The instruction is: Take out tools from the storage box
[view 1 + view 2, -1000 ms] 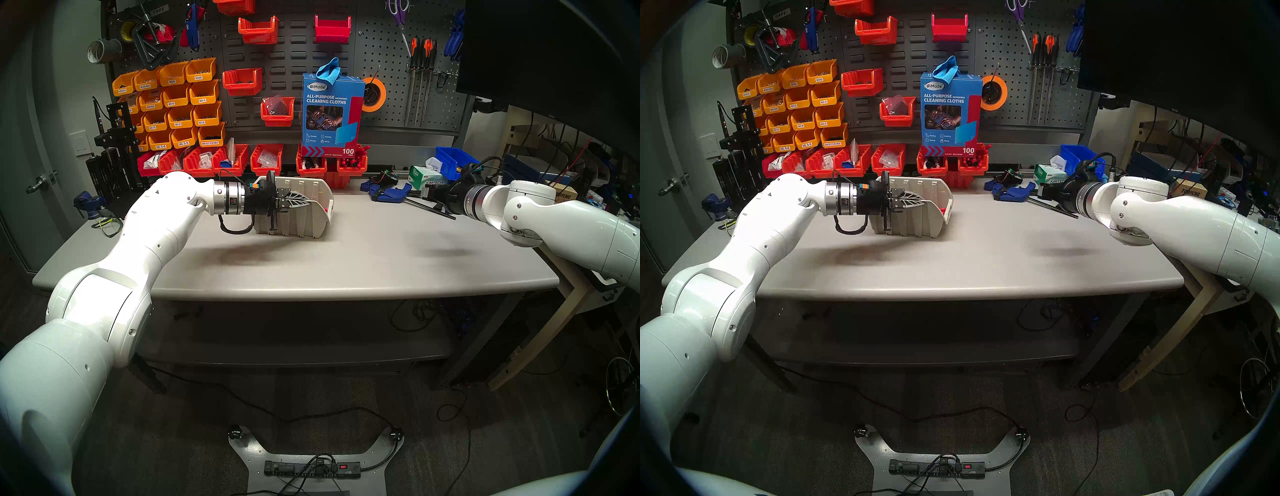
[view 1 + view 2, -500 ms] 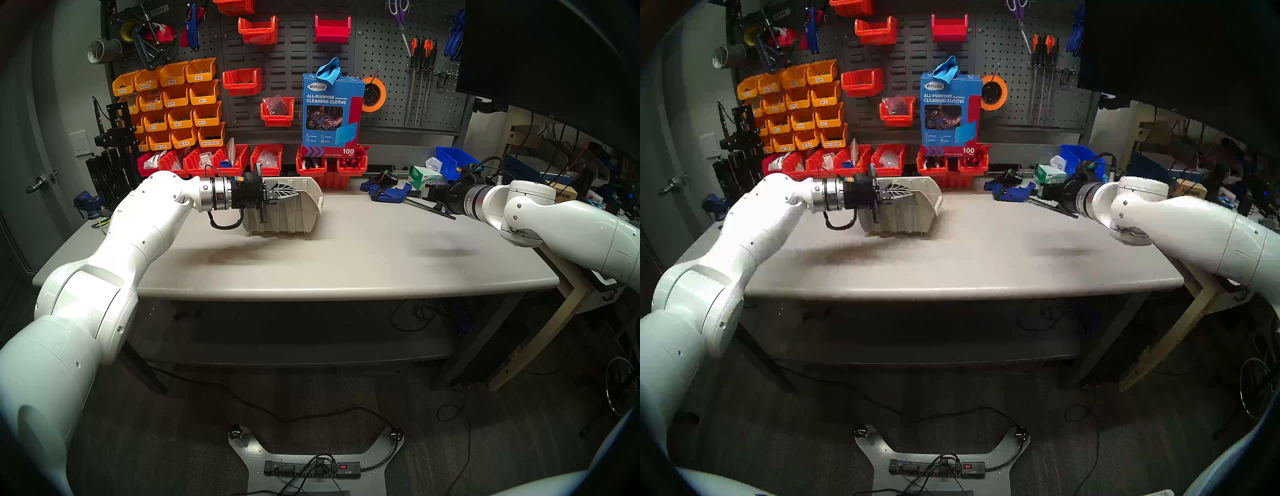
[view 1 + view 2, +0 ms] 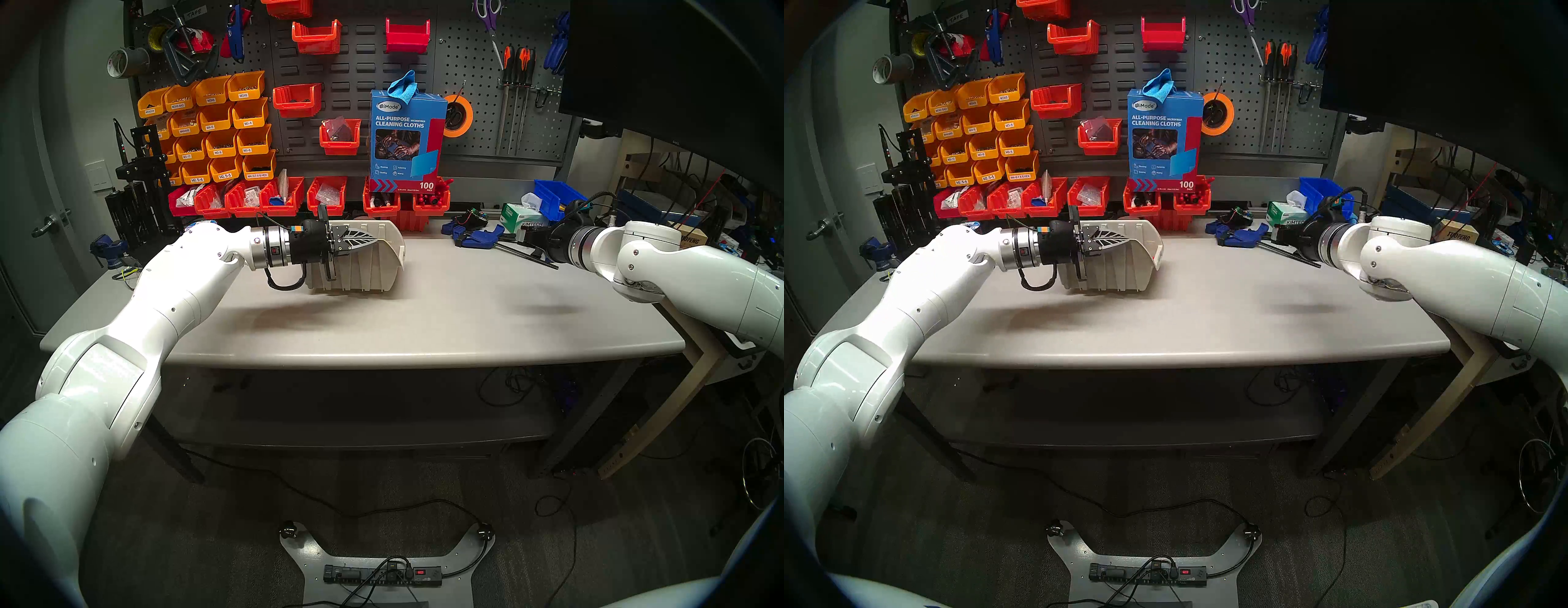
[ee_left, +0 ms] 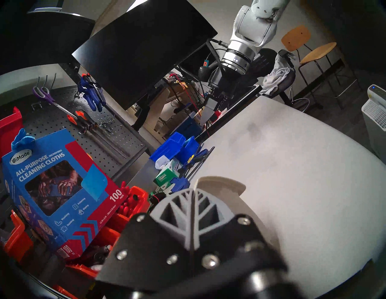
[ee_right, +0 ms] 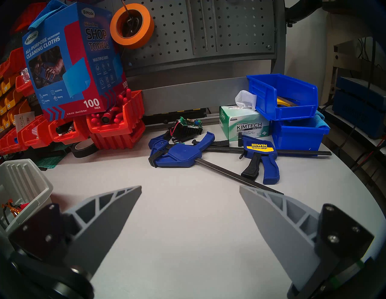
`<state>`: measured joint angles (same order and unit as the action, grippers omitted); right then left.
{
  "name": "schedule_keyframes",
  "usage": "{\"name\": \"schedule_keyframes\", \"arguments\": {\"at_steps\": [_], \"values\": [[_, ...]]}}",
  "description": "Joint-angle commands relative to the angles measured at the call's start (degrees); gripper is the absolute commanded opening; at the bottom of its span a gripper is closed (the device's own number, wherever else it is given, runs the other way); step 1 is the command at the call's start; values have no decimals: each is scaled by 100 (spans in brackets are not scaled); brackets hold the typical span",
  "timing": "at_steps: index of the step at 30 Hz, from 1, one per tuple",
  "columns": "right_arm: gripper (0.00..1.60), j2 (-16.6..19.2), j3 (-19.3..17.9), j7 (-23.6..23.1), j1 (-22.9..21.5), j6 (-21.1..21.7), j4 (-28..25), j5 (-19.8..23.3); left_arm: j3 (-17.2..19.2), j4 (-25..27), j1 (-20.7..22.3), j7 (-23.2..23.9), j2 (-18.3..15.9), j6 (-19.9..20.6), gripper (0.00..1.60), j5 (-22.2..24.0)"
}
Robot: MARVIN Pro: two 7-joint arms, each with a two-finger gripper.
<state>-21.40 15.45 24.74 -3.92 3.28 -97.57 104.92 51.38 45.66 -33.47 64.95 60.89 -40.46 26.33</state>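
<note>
The beige storage box point(image 3: 365, 271) stands on the grey table point(image 3: 424, 322) left of centre, its low front lip facing right. My left gripper point(image 3: 375, 241) is shut on the box's near side wall; in the left wrist view the closed fingers point(image 4: 177, 210) pinch the beige rim point(image 4: 221, 184). Of the tools, only orange-and-black and red bits point(image 5: 11, 206) show inside the box point(image 5: 23, 179), seen from the right wrist. My right gripper point(image 5: 190, 186) hangs open and empty over the table's right part, well apart from the box.
Blue bar clamps point(image 5: 188, 153), a green tissue box point(image 5: 244, 123) and blue bins point(image 5: 292, 100) crowd the back right. Red bins point(image 3: 326, 195) and a blue cloth carton point(image 3: 405, 140) line the pegboard behind the box. A monitor point(image 3: 679, 72) overhangs the right.
My left gripper, still shut on the storage box, carried it left and then partway back to the right. The right arm has not moved.
</note>
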Motion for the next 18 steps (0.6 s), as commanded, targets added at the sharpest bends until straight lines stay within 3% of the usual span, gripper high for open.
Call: {"name": "schedule_keyframes", "arguments": {"at_steps": [1,18], "values": [[160,5,-76,3,-96,-15,12,-20,-300,425,-101,627,-430,-140,0,399],[160,4,-75,2,-93,-18,12,-17,-984,665,143,388,-1249,-263,0,1040]]}}
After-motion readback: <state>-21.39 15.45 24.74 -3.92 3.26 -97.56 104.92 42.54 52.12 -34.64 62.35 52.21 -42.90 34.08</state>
